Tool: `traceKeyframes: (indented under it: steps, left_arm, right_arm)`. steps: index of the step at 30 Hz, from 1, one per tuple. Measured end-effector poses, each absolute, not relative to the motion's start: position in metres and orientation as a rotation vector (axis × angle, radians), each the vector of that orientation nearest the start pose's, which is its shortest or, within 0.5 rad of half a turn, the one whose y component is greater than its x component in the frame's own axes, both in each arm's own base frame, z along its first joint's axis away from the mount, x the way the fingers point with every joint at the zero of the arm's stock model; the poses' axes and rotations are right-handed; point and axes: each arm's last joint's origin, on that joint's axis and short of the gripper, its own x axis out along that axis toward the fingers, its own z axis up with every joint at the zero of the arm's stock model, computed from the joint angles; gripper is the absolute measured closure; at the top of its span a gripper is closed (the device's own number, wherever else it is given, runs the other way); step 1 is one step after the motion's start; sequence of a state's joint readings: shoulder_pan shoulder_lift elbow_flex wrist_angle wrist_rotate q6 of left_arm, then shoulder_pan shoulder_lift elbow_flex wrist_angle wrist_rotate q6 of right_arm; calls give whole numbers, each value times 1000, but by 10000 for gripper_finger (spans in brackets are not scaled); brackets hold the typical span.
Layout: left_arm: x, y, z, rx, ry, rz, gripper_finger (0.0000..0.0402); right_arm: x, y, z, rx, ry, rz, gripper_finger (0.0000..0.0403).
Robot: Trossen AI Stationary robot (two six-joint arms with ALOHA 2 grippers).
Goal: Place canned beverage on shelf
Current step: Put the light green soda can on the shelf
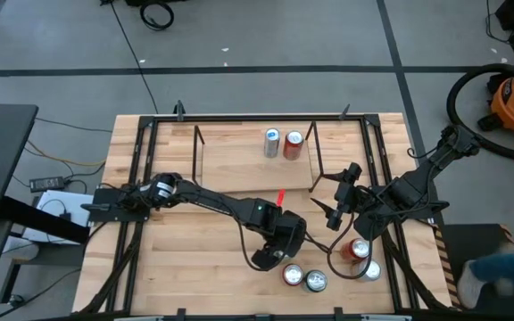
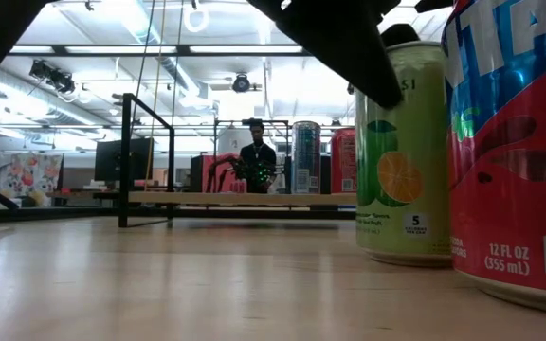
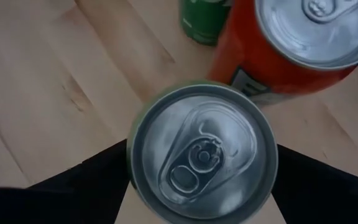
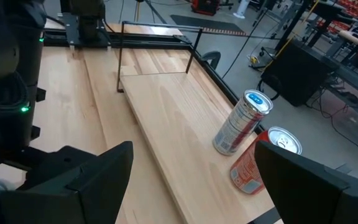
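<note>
Low in the centre of the high view, the left hand [image 1: 286, 258] straddles a pale green aluminium can [image 3: 202, 151] standing on the wooden bench [image 1: 194, 276], fingers wide on either side, not yet clamped. Judging by this, the grasp is under way; next come closing, lifting and carrying it to the low black-rod shelf [image 1: 239, 160] in the upper centre, beside its two cans. The right hand [image 1: 337, 198], empty and partly open, hovers right of the shelf.

Two cans [image 1: 282, 143] at shelf [image 1: 239, 160] right; left deck free.
</note>
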State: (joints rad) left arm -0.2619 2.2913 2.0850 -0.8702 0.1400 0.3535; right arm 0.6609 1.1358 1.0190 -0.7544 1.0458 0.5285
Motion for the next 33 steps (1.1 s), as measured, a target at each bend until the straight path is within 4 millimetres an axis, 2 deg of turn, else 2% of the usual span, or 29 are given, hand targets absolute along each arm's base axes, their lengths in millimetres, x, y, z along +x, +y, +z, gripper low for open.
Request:
traceKeyframes:
  steps: [7,13,25,33]
  left_arm:
    - [475,-130,226,316,1026,-482,103]
    - [470,-127,228,318,1075,-430,102]
    - [454,-99,242,253,1225,-300,102]
    - [447,-103,241,258,1291,-306,102]
  right_arm:
    - [183,110,311,-151,453,-489,56]
    - [183,111,311,-147,450,-489,56]
    - [184,111,311,-130,455,-472,56]
    - [180,116,311,-118,458,-448,56]
